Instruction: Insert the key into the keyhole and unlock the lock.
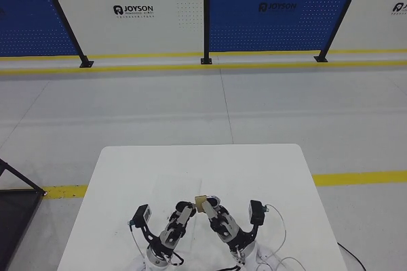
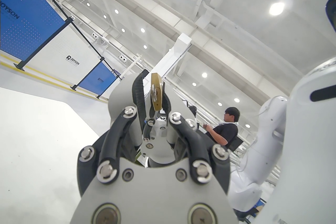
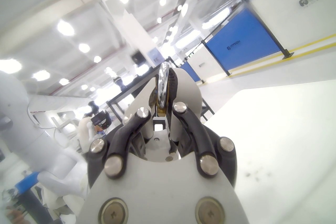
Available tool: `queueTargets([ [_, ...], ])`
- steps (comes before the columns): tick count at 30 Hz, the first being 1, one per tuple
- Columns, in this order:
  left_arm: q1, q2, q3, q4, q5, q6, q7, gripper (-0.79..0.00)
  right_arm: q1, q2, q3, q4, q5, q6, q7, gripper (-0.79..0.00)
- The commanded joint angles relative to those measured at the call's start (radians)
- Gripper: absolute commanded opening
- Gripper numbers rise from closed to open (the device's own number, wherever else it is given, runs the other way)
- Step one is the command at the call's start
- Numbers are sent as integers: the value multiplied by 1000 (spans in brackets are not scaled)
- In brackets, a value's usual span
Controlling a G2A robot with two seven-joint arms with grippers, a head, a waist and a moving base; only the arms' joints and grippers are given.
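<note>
Both arms are raised over the near edge of the white table (image 1: pixel 190 166), tips close together. My left gripper (image 2: pixel 153 83) is closing on a thin, flat brass piece (image 2: pixel 155 93) seen edge-on, which looks like the key. My right gripper (image 3: pixel 164 78) is shut on the lock: a shiny silver curve (image 3: pixel 162 84) stands out past the fingers, with brass (image 3: pixel 160 110) below it. From above, the brass lock (image 1: pixel 201 201) sits between the left gripper (image 1: pixel 188 207) and the right gripper (image 1: pixel 211 204). I cannot tell whether the key touches the keyhole.
The table's far half is bare white. A black frame (image 1: pixel 7 183) stands off the table's left side. A thin cable (image 1: pixel 282 230) loops by the right arm. Blue and white fence panels (image 1: pixel 271 24) and yellow floor lines lie far behind.
</note>
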Motion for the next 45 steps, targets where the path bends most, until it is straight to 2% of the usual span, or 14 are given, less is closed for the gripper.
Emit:
queueTargets([
  [1, -4, 3, 4, 6, 9, 0, 8, -640, 0, 1, 2, -3, 9, 2, 14, -785],
  [4, -8, 5, 0, 13, 19, 0, 8, -674, -2, 3, 3, -7, 17, 3, 25, -785],
  [7, -8, 3, -3, 15, 27, 0, 8, -757, -3, 4, 5, -11, 19, 6, 32, -785],
  [21, -6, -11, -24, 25, 71, 3, 11, -785, -8, 7, 4, -17, 24, 20, 60, -785],
  [28, 2, -21, -47, 16, 152, 38, 46, -785, -10, 10, 3, -17, 40, 25, 82, -785],
  [37, 4, -30, -54, 25, 339, 152, 160, -785, -15, 15, 8, -27, 68, 25, 114, -785],
  [45, -17, -31, -25, 61, 502, 295, 304, -785, -20, 19, 14, -36, 98, 26, 144, -785],
])
